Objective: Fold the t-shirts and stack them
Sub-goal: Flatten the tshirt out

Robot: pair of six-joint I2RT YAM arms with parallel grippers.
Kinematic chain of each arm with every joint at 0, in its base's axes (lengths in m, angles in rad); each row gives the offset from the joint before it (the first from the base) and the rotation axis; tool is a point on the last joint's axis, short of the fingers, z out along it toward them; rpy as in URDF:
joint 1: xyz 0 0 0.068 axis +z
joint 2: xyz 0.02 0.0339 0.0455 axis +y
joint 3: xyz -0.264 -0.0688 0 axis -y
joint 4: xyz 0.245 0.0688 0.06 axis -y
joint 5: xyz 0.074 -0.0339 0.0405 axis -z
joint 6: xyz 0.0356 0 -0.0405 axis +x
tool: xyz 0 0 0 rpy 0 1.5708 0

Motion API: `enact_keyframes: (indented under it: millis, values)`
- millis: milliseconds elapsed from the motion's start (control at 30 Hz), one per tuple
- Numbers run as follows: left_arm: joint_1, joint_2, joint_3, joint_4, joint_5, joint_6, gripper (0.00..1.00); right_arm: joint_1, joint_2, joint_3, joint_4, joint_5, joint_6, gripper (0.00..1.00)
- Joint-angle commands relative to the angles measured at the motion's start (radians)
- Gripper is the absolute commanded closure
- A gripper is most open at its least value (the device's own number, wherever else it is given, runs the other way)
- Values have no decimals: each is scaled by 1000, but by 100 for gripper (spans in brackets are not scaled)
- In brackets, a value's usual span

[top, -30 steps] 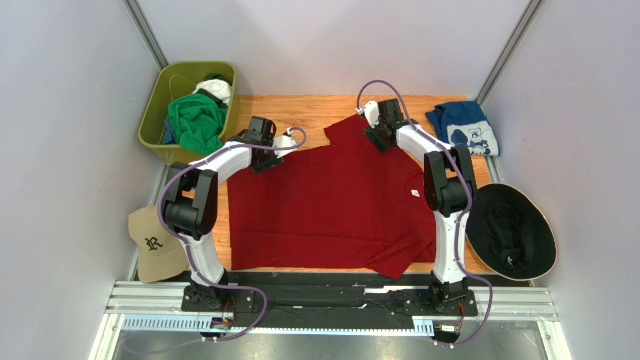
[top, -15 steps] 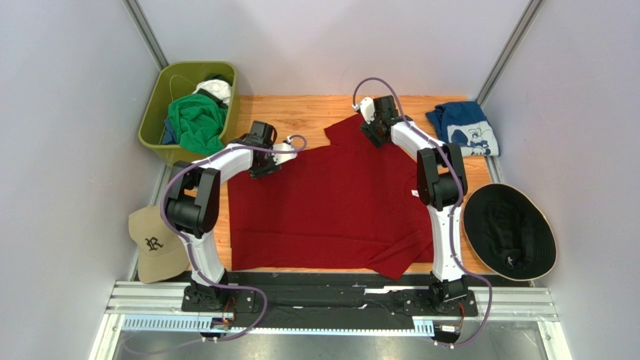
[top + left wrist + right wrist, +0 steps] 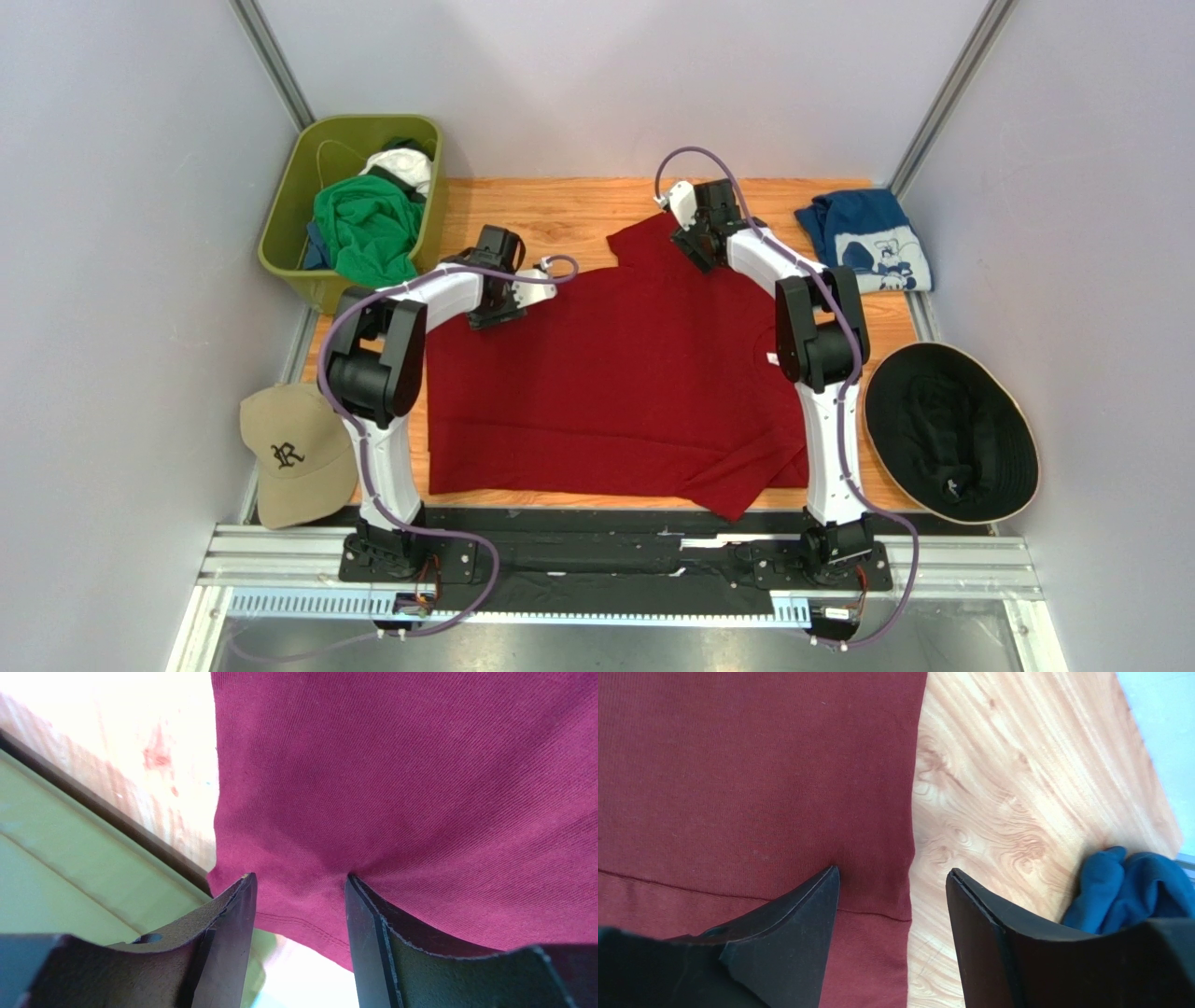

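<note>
Two sets of jaws stand part open, gripping nothing. The left jaws press their tips on the far left corner of the dark red t-shirt, just beside the olive bin. The right jaws straddle its far sleeve edge, one finger over bare bench. Only the overhead view shows the shirt spread flat and the green t-shirt binned. The right wrist view shows the navy-blue t-shirt near.
</note>
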Motion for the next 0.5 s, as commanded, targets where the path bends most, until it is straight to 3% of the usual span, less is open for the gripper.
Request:
enact_keyframes:
  millis: [0,467]
  values:
    - [4,56,37,5,12,30,42,-2,51,0,35,68,-53,38]
    - [1,240,345,-29,-1,85,43,-90,131,139,44,131,-100,38]
